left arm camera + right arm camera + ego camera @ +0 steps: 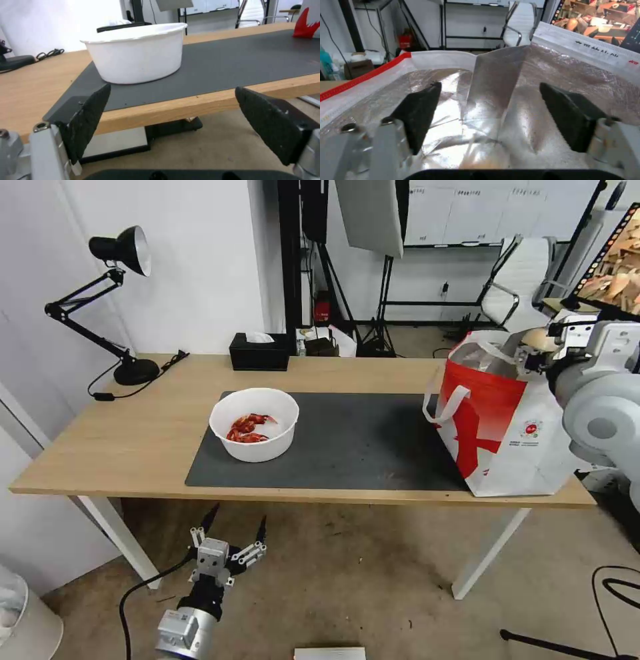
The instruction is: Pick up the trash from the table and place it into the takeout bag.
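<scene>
The bowl (254, 424) of red shells sits on the mat (353, 440), toward its left end, and it looks like the only trash left on the table (120, 433). The bag (510, 427) stands at the table's right end, mouth open, foil lining showing.

The right gripper (490, 110) hangs over that mouth with its fingers spread wide and nothing between them. Beyond and below the fingertips there is only crinkled foil, and something pale and tan lies at the bottom, though I cannot tell what it is.

The left gripper (235, 527) waits below the table's front edge, out in front of the bowl, fingers apart and empty. The bowl is beyond its fingertips and higher, well clear of them.

So my guess is the job is mostly done, since the table holds no tissue, tray or small bag. The bowl has yet to be lifted and carried across to the bag
</scene>
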You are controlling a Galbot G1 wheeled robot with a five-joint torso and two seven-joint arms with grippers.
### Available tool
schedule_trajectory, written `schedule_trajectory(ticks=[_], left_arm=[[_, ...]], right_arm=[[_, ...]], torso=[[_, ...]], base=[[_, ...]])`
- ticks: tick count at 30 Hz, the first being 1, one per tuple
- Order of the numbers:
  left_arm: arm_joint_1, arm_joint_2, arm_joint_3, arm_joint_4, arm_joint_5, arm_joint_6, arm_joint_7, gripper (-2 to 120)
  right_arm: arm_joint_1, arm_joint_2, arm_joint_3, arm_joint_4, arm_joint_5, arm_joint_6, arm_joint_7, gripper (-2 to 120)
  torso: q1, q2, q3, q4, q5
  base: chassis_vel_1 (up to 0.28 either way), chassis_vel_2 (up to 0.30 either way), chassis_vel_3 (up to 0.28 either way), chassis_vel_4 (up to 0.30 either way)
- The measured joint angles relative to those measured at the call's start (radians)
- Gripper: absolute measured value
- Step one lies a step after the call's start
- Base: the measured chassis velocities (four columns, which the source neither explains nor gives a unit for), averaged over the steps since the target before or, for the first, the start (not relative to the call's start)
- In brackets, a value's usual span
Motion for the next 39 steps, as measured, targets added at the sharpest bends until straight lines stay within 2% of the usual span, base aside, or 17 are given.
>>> schedule_trajectory(ticks=[2,3,8,12,15,16,19,20,24,25,28,30,32,38,39], left_arm=[[0.000,-0.001,0.001,0.000,0.000,0.001,0.000,100],[0.000,-0.002,0.002,0.000,0.001,0.001,0.000,100],[0.000,0.000,0.001,-0.009,0.001,0.002,0.001,100],[0.000,0.002,-0.002,-0.025,0.001,0.003,0.001,100],[0.008,-0.011,-0.012,-0.038,0.001,0.002,0.001,100],[0.008,-0.011,-0.012,-0.038,0.001,0.002,0.001,100],[0.037,-0.041,-0.028,-0.055,0.014,-0.013,0.000,100],[0.037,-0.041,-0.028,-0.055,0.014,-0.013,0.000,100],[0.064,-0.078,-0.056,-0.077,0.027,-0.028,-0.004,100],[0.064,-0.078,-0.056,-0.077,0.027,-0.028,-0.004,100],[0.064,-0.083,-0.062,-0.079,0.026,-0.030,-0.005,100],[0.064,-0.083,-0.062,-0.079,0.026,-0.030,-0.005,100],[0.065,-0.080,-0.062,-0.074,0.025,-0.039,-0.005,100],[0.066,-0.076,-0.062,-0.067,0.023,-0.045,-0.005,100],[0.065,-0.075,-0.060,-0.062,0.022,-0.046,-0.005,100]], right_arm=[[0.000,-0.004,0.000,0.001,0.000,0.000,-0.002,86],[0.000,-0.008,0.002,0.004,-0.001,0.002,-0.007,95],[-0.019,-0.016,0.017,0.026,0.000,0.029,-0.031,100],[-0.057,-0.026,0.039,0.062,-0.001,0.100,-0.091,100],[-0.140,-0.027,0.070,0.131,-0.048,0.278,-0.291,100],[-0.140,-0.027,0.070,0.131,-0.048,0.278,-0.291,100],[-0.195,-0.003,0.061,0.181,-0.087,0.364,-0.432,100],[-0.195,-0.003,0.061,0.181,-0.087,0.364,-0.432,100],[-0.330,0.057,0.065,0.200,-0.190,0.514,-0.661,100],[-0.330,0.057,0.065,0.200,-0.190,0.514,-0.661,100],[-0.567,0.144,0.160,0.198,-0.338,0.619,-0.814,100],[-0.623,0.166,0.180,0.194,-0.365,0.638,-0.838,100],[-0.790,0.237,0.237,0.171,-0.452,0.708,-0.920,100],[-0.955,0.321,0.277,0.127,-0.552,0.768,-0.956,100],[-1.023,0.369,0.291,0.105,-0.602,0.786,-0.946,100]], torso=[[0.000,0.000,0.000,0.0000,0.0000],[0.000,0.000,0.000,-0.0001,0.0000],[0.000,0.000,0.000,0.0000,0.0000],[0.000,0.000,0.000,-0.0002,0.0001],[0.000,0.000,0.000,-0.0004,-0.0002],[0.000,0.000,0.000,-0.0004,-0.0002],[0.000,0.000,0.000,0.0002,0.0000],[0.000,0.000,0.000,0.0002,0.0000],[0.000,0.000,0.000,0.0006,0.0001],[0.000,0.000,0.000,0.0006,0.0001],[0.000,0.000,0.000,0.0000,0.0001],[0.000,0.000,0.000,-0.0002,0.0003],[0.000,0.000,0.000,-0.0002,-0.0001],[0.000,0.000,0.000,-0.0003,0.0001],[0.000,0.000,0.000,-0.0003,0.0000]], base=[[0.000,0.000,0.000,0.000],[0.000,0.000,0.000,0.000],[0.000,0.000,0.000,0.000],[0.000,0.000,0.000,0.000],[0.000,0.000,0.000,0.000],[0.000,0.000,0.000,0.000],[0.000,0.000,0.000,0.000],[0.000,0.000,0.000,0.000],[0.000,0.000,0.000,0.000],[0.000,0.000,0.000,0.000],[0.000,0.000,0.000,0.000],[0.000,0.000,0.000,0.000],[0.000,0.000,0.000,0.000],[0.000,0.000,0.000,0.000],[0.000,0.000,0.000,0.000]])
